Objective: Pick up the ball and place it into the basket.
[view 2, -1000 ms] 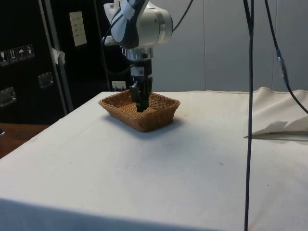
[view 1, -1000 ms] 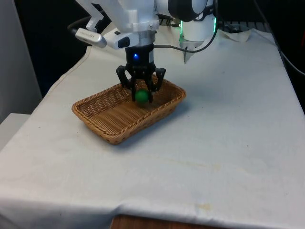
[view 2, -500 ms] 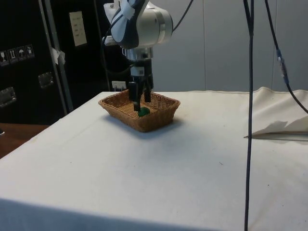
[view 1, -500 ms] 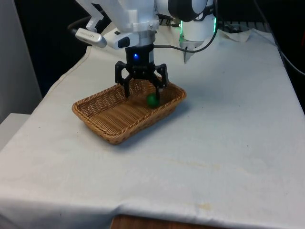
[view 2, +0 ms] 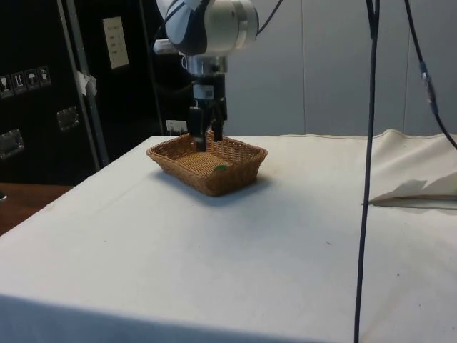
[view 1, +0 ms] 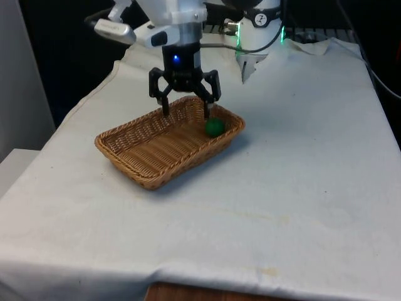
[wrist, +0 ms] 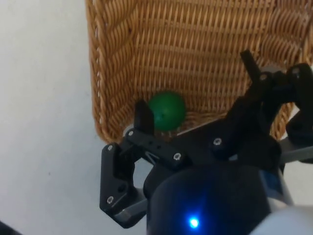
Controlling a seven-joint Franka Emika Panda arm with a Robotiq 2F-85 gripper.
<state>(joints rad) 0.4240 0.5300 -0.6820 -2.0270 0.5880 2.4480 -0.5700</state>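
While the gripper (view 1: 184, 111) hangs above the wicker basket (view 1: 135, 164), fingers spread wide & holding nothing, stock stands as follows.

Item 1: green ball (view 1: 215, 127). Loc: inside basket, on woven floor, tucked in the corner at the front view's right end, touching or just short of the end wall. Side view: small green patch (view 2: 221, 168) just below the near rim. Wrist view: ball (wrist: 167, 110) in basket corner beside one fingertip (wrist: 144, 116). Round, so no long axis to note.

Item 2: basket. Oblong, brown wicker, long axis diagonal across the white cloth (view 1: 301, 163), one end toward robot. Side view: basket (view 2: 239, 177) sits flat on cloth.

Item 3: gripper, black, 2-finger. Side view: gripper (view 2: 206, 134) above the far rim, tips clear of basket floor.

Key relation: ball lies below the gripper & offset toward the front view's right, just past the right-hand finger; not between the fingers. Only one arm, so no nearer/farther call.

Change vs 0.5 s ago: ball has rolled further toward the end wall; gripper has lifted higher, still spread. Vs 1.0 s ago: ball was clamped betw. fingers, now free.

Judgement: placement looks done; remaining move prob. a straight lift away.
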